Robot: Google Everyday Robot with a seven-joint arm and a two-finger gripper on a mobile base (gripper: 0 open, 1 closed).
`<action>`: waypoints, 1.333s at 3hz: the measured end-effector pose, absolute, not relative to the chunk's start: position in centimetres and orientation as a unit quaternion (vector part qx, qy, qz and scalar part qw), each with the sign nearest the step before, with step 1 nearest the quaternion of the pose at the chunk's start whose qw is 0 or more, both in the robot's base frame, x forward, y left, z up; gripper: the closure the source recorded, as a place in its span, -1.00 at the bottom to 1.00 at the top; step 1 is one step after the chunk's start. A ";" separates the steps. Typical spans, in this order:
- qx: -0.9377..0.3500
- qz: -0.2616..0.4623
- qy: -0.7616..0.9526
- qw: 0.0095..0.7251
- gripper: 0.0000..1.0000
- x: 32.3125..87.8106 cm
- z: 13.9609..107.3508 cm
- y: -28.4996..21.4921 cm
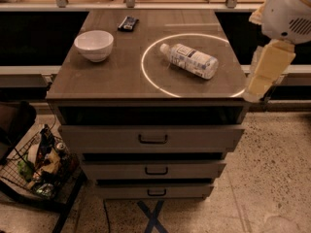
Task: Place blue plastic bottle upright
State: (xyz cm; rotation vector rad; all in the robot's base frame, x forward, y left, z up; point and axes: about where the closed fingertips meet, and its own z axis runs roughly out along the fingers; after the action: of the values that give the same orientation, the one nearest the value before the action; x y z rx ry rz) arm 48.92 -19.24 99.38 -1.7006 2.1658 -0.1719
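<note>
The blue plastic bottle (190,60) lies on its side on the cabinet top (112,76), inside a bright ring of light. Its white cap points to the back left, and its white-and-blue label faces up. My gripper is open. It shows at the right edge: a white housing (289,11) above pale yellow fingers (266,69) that hang just off the cabinet's right edge, to the right of the bottle and apart from it.
A white bowl (94,44) stands at the left of the cabinet top. A small dark packet (128,23) lies at the back. Three drawers (153,139) are below. A wire basket of clutter (41,161) stands on the floor at the left.
</note>
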 end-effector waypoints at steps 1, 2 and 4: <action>-0.579 -0.063 0.791 0.188 -1.00 52.6 99.0 -17.4; -0.536 -0.077 0.826 0.160 -1.00 55.6 98.4 -16.2; -0.505 -0.110 0.848 0.119 -1.00 59.9 98.1 -13.0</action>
State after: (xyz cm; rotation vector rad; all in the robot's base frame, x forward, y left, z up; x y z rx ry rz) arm 59.90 -13.02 98.07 -1.4759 2.4788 -0.3213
